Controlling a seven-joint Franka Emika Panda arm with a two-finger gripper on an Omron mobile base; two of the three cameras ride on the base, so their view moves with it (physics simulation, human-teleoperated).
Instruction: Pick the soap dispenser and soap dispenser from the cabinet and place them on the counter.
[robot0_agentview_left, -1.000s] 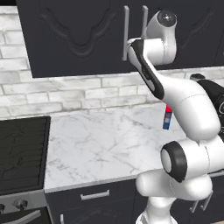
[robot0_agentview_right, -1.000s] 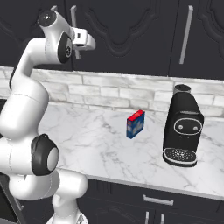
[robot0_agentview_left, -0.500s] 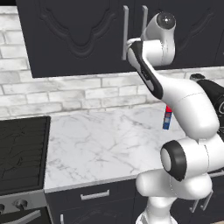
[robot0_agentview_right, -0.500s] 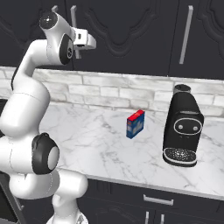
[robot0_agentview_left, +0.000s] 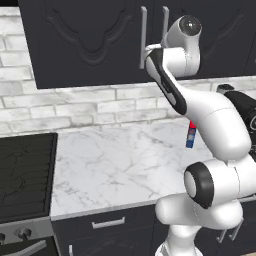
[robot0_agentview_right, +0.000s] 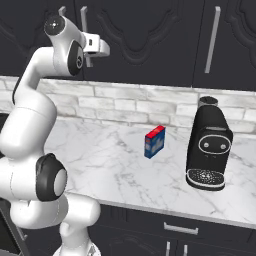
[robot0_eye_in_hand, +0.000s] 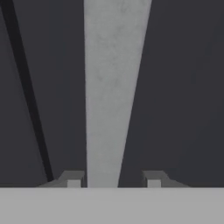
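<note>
Silver bar handle (robot0_eye_in_hand: 114, 92) framed between the gripper (robot0_eye_in_hand: 113, 179) fingertips.
Fingers straddling the handle, narrowly spread, contact impossible to tell; dark cabinet (robot0_agentview_left: 90, 40) door shut behind the handle.

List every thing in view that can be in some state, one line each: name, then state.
cabinet: doors closed.
bar handle: between the gripper's fingertips, with gaps either side.
gripper: jaws part closed around the handle, not yet clamped.
red-topped blue box: upright on the counter.
coffee machine: upright on the counter.
</note>
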